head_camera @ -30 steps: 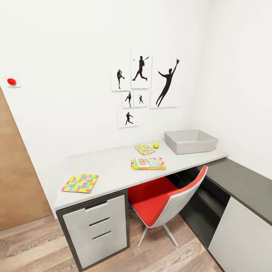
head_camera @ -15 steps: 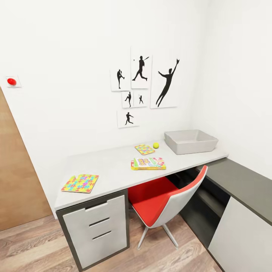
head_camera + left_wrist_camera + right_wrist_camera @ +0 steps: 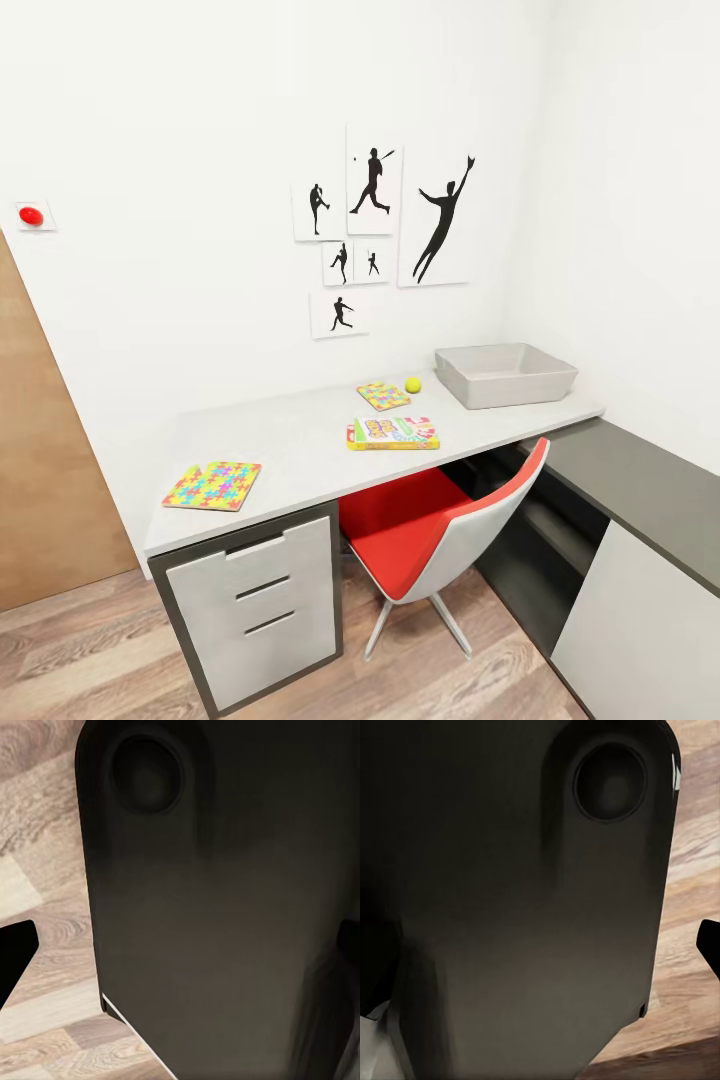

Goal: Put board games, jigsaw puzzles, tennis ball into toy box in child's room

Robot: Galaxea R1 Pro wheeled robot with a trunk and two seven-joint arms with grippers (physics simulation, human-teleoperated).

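Apparently nothing has changed over the last second: the head view matches the two earlier ones, so the robot is standing still before the table [image 3: 290, 440] in the child's room. On the table, the toy box [image 3: 506, 376] sits at the far right end against the wall, with nothing visible inside it. The tennis ball [image 3: 413, 384] lies near the box's left side, just beside the small puzzle [image 3: 383, 395]. The board game [image 3: 394, 432] lies in front of those two, near the table's front edge. The large puzzle [image 3: 212, 485] lies well apart at the left end, above the drawers [image 3: 262, 600]. A red chair [image 3: 440, 535] is pushed under the table's middle, below the board game. The bed with the other two games is out of frame. Both wrist views look down past a dark part of the robot's body [image 3: 217, 900] to the plank floor [image 3: 45, 900], so whether either pincer is released or clenched cannot be told. With no toy yet in the box and no movement, the task seems to be at its very start, with the approach to the table not yet begun.
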